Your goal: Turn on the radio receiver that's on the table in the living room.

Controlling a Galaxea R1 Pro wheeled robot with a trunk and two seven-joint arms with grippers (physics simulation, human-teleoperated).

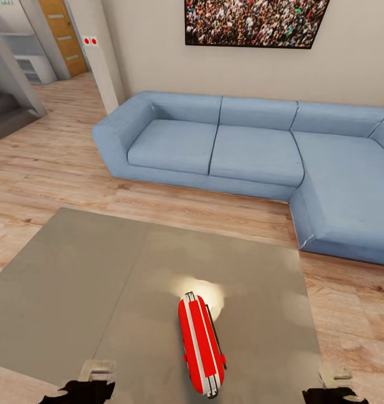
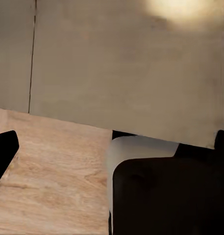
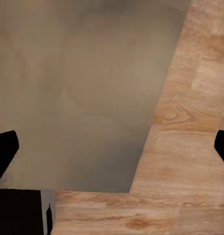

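Lying near the front edge of the glossy grey table [image 1: 74, 280] is the radio receiver [image 1: 201, 343] — wood floor [image 1: 57, 163] and blue sofa [image 1: 253, 151] beyond. Both grippers' jaws are being held apart — empty.

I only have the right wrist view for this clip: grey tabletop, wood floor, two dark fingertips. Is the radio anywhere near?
Observer: Yes. In the head view the radio receiver lies on the table, near its front edge, between the two arms.
Operator: Is either tool touching it?
Observer: No. The left tool and right tool sit at the table's near corners, both apart from it.
Operator: Anything else around?
Observer: A blue sofa stands beyond the table.
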